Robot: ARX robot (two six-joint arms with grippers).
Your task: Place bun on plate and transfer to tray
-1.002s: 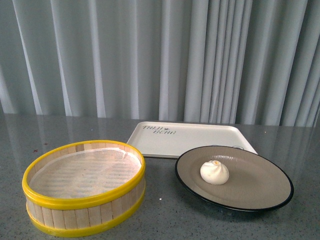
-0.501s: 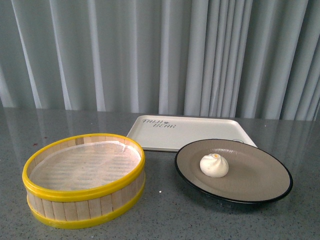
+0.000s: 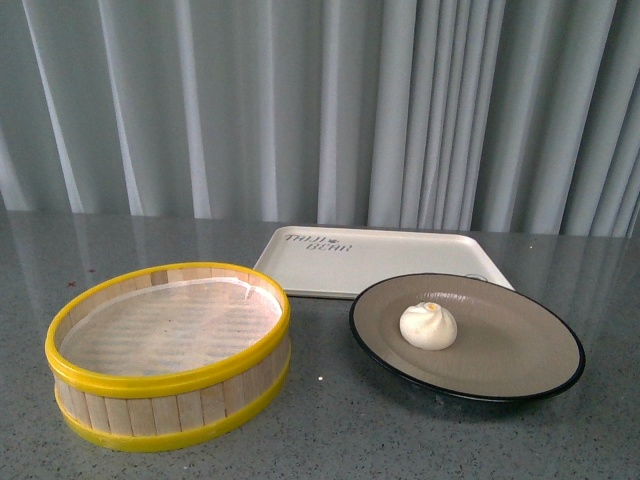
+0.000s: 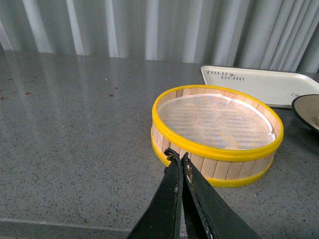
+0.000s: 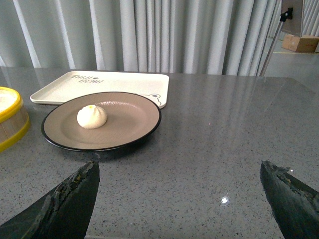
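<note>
The cream-white bun (image 3: pixel 428 326) sits upright on the beige-grey, black-rimmed plate (image 3: pixel 520 352) on the grey table. The plate's far edge overlaps the near edge of the cream-white tray (image 3: pixel 400 262), which lies behind it with dark lettering. Both also show in the right wrist view: bun (image 5: pixel 91 116), plate (image 5: pixel 130 119), tray (image 5: pixel 119 82). My right gripper (image 5: pixel 180 170) is open and empty, low over the table, nearer than the plate. My left gripper (image 4: pixel 178 158) is shut and empty, just in front of the steamer basket. Neither arm shows in the front view.
A yellow-rimmed wooden steamer basket (image 3: pixel 170 350) with white lining stands left of the plate; it also shows in the left wrist view (image 4: pixel 217 134). Grey curtains hang behind the table. A stand and a box (image 5: pixel 294 20) are off to the right beyond the table.
The front view has shifted slightly, so basket, plate and tray sit a little higher in frame. The bun stays on the plate; nothing on the table has visibly moved.
</note>
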